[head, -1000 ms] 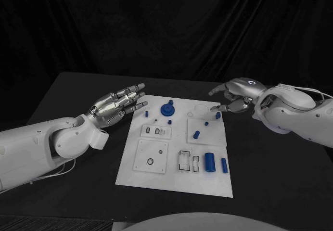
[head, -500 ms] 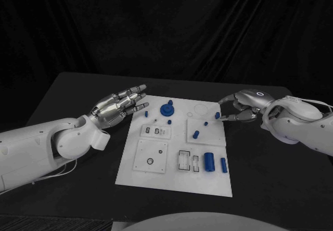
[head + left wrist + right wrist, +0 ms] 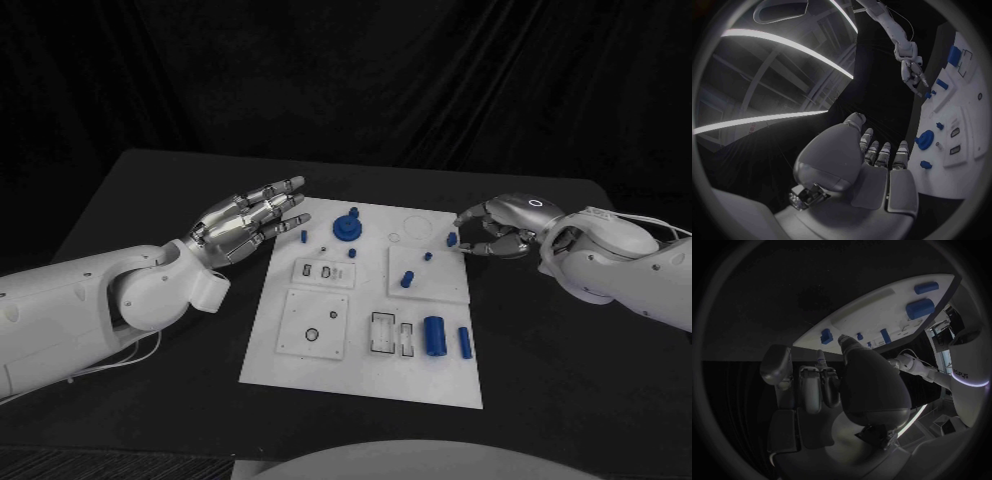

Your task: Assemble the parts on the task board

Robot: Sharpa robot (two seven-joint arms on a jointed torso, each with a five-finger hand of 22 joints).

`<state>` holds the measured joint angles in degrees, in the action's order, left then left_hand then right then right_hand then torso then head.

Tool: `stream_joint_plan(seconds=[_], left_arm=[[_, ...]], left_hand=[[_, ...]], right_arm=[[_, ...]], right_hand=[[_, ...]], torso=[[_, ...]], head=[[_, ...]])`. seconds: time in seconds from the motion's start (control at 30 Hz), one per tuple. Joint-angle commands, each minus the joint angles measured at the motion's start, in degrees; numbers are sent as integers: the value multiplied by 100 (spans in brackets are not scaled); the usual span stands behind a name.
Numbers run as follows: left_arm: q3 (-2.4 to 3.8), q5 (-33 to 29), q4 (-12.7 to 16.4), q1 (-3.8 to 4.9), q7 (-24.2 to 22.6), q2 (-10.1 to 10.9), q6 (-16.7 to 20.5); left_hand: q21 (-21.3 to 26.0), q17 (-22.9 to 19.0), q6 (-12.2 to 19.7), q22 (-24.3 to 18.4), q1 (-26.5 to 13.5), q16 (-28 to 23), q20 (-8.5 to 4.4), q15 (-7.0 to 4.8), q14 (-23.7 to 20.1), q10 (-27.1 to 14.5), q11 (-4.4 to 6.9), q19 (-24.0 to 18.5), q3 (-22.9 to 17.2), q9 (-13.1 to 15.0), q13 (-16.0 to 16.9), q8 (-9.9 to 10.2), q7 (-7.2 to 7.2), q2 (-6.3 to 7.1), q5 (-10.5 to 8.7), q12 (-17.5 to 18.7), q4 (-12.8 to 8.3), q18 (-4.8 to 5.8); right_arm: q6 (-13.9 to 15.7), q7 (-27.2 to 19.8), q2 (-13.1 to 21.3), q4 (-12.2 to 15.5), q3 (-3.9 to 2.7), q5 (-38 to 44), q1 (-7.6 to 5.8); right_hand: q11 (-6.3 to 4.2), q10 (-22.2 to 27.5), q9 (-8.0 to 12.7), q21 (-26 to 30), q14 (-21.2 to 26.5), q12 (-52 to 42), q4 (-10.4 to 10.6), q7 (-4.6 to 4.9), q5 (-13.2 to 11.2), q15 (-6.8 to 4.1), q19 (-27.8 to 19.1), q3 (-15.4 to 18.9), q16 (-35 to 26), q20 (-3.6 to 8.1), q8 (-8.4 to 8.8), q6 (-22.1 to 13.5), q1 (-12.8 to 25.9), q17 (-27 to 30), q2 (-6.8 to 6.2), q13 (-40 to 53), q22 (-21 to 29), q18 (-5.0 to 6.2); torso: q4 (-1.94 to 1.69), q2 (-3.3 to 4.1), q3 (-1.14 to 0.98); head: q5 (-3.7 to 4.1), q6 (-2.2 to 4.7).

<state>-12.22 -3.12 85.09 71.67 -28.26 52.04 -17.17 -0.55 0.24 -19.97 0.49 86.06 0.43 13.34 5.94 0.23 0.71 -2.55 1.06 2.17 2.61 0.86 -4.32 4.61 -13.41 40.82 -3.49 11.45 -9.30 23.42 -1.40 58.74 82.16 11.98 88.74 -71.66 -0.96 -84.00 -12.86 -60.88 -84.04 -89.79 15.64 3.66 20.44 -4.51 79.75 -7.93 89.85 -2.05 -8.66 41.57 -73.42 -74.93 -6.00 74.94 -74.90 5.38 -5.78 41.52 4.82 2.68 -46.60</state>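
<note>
The white task board [image 3: 320, 345] lies in the middle of the table. On it are a blue knobbed disc [image 3: 348, 227], several small blue pegs, and two blue cylinders [image 3: 436, 333] near the front. My left hand [image 3: 253, 218] hovers open by the board's far left corner, fingers stretched out and holding nothing. My right hand [image 3: 498, 228] sits at the board's far right edge with its fingers curved. Its fingertips are right beside a small blue peg [image 3: 451, 240]. In the right wrist view that peg [image 3: 826, 336] stands just beyond the fingers [image 3: 809, 385], and nothing lies between them.
The black table [image 3: 159, 190] runs wide around the board. The left wrist view shows the board's [image 3: 967, 130] far end with the blue disc [image 3: 925, 139] and my right hand [image 3: 912, 70] reaching down to the peg [image 3: 928, 94].
My right hand has come down and outward to the board's right edge, ending beside the small blue peg. The peg and my left hand have not moved.
</note>
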Motion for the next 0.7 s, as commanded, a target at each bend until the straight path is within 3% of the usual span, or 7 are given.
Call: stream_joint_plan(seconds=[0.03,0.23,0.7], left_arm=[[5,3,10,-8,-63,0,-74],[5,3,13,-10,-60,17,-72],[5,3,22,-13,-57,31,-83]], left_hand=[[-24,3,12,7,-18,33,27,27,1,12,-44,6,-20,-2,6,-23,4,4,22,-27,1,-105],[-24,4,11,7,-19,34,27,29,1,12,-45,6,-26,-1,6,-24,4,4,22,-28,-1,-105],[-24,4,11,7,-19,34,27,29,1,12,-45,6,-26,-1,6,-24,4,4,22,-28,-1,-105]], right_arm=[[244,-10,-41,-51,-3,1,44],[383,-33,-112,-103,-3,1,82],[383,130,-274,-260,-3,1,167]], right_hand=[[-53,-600,-32,35,-596,-21,1,-10,115,-25,13,-36,15,39,-64,-35,-63,-1507,10,1506,-249,40],[-49,-600,-53,45,-596,-21,-4,-1,147,-25,13,-42,15,39,-107,-39,-77,-1507,17,1506,-250,41],[-16,-600,-140,162,-596,-21,-74,43,181,-2,-18,-73,15,26,-273,-141,-177,-1507,49,1506,-221,56]], torso=[[0,7,5],[7,4,5],[-9,5,6]], head=[[-11,-1],[-25,-9],[-6,-20]])
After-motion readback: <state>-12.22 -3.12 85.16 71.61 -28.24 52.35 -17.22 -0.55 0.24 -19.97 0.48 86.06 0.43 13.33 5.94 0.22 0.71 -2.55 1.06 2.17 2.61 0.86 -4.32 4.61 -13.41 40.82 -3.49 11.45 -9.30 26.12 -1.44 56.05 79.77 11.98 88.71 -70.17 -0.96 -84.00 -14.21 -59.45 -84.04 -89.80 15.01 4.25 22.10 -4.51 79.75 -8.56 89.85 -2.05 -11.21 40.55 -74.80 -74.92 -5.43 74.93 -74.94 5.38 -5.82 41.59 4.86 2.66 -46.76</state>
